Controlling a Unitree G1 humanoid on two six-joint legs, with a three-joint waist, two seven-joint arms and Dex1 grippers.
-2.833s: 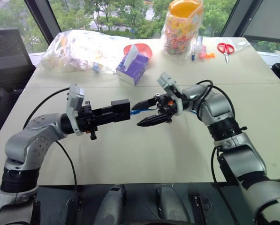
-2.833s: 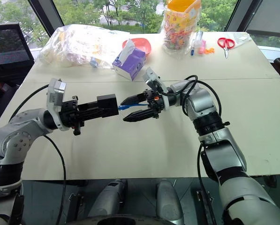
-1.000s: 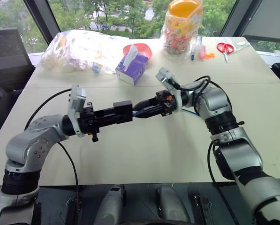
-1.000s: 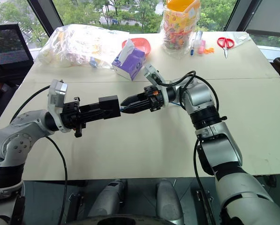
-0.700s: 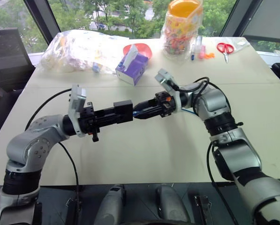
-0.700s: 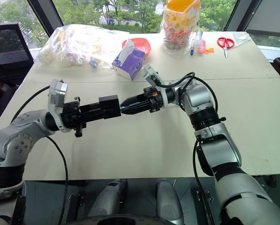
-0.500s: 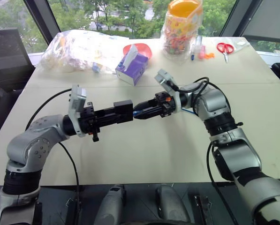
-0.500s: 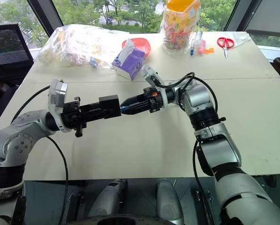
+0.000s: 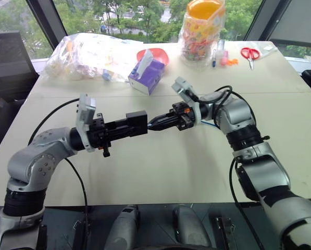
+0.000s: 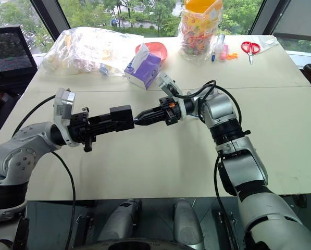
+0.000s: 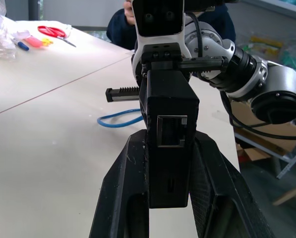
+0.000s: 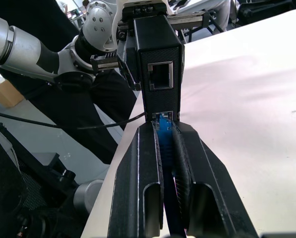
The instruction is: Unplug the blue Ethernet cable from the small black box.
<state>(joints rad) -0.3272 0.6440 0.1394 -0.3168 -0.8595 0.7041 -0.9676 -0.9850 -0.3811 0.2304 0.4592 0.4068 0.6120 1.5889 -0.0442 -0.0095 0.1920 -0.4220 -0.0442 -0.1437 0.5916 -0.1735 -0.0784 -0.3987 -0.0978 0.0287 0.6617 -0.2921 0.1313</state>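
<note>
right claw (image 12: 166,136) pinches blue cable (image 12: 163,135) plugged into black box (image 12: 157,69).

Head pair: from my head, facing forward and down over both my arms and the counter (image 9: 160,172); the two eyes share nearly the whole scene.
Left wrist: close along my left gripper (image 11: 170,144), facing my right arm across the small black box (image 11: 168,129).
Right wrist: close along my right gripper (image 12: 167,139), facing my left arm.
Shared: all views meet at the small black box, seen from opposite ends by the wrists.
</note>
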